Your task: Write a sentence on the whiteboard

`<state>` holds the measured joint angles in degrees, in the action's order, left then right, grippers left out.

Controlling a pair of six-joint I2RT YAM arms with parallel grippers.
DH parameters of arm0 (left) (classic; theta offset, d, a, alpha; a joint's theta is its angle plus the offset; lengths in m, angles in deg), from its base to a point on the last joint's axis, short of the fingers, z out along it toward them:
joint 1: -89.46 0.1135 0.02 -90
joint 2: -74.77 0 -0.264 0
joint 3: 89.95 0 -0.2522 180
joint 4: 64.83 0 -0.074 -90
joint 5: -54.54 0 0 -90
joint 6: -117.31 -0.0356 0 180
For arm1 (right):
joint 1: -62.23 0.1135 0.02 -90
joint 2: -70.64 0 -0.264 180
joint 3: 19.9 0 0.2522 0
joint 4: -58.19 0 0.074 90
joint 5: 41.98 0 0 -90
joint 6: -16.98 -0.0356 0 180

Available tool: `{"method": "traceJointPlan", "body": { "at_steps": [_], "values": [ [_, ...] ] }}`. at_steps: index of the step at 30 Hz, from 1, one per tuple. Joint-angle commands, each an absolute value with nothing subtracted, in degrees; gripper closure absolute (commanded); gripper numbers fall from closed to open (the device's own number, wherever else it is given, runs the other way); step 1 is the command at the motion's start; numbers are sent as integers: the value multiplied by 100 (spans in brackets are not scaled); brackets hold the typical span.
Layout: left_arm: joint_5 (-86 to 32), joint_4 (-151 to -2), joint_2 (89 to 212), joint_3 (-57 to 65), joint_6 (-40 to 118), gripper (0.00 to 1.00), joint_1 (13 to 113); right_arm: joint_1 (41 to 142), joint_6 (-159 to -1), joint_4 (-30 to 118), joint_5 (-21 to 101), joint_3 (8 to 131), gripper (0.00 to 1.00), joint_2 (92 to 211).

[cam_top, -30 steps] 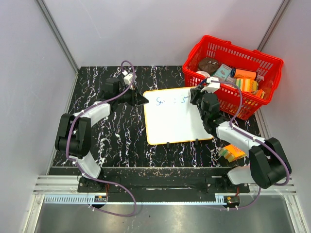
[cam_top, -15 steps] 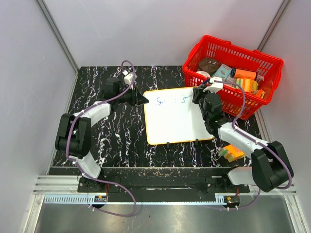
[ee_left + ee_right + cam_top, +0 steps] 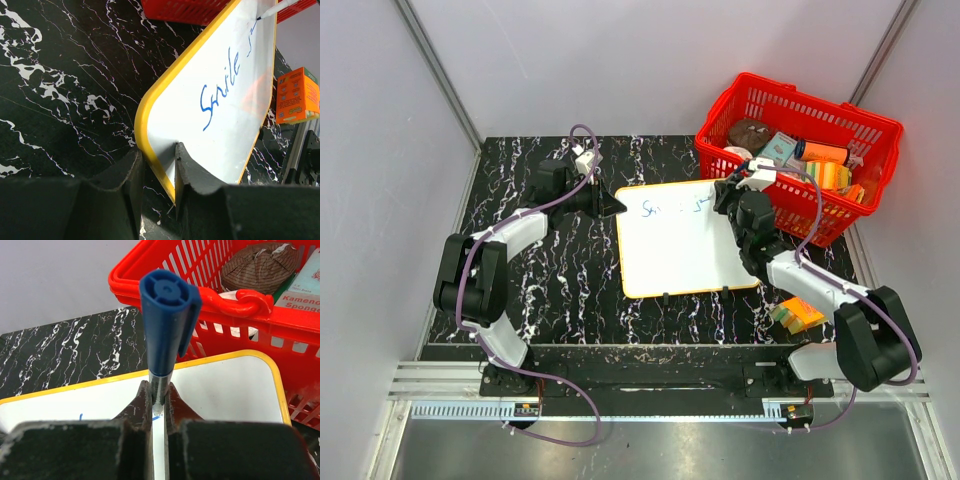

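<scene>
whiteboard (image 3: 685, 240): white glossy rectangle with rounded corners and a thin orange-yellow frame, slanted mid-tabletop with its far edge raised, far right corner just beside the red basket (image 3: 845, 212); its near end is cut off in the left wrist view. sentence (image 3: 220, 92): thin blue handwriting along the far edge, too small to read from above; the left wrist view shows "smile" plus a short stroke beyond it. marker (image 3: 165, 315): slim barrel with a ribbed blue cap on its back end, upright; the tip is hidden behind the fingers in the right wrist view and meets the board in the left wrist view. tabletop (image 3: 560, 280): black with white marble veining. left end effector (image 3: 159, 165): clenched on the board's yellow frame at the far left corner. right end effector (image 3: 157, 400): pinched tight around the marker barrel. basket contents partly hidden.
</scene>
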<state>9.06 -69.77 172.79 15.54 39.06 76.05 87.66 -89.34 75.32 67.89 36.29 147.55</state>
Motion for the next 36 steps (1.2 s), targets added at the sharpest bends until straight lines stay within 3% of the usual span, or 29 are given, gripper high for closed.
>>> {"method": "traceJointPlan", "body": {
  "at_steps": [1, 36],
  "values": [
    [172, -7587, 17637, 1696, 2951, 100, 7285, 8728, -8964, 7791, 6735, 3868, 100, 14834],
    [155, -7613, 17629, 1687, 2942, 100, 7267, 8720, -9069, 7572, 6603, 3552, 100, 14737]
  ]
}}
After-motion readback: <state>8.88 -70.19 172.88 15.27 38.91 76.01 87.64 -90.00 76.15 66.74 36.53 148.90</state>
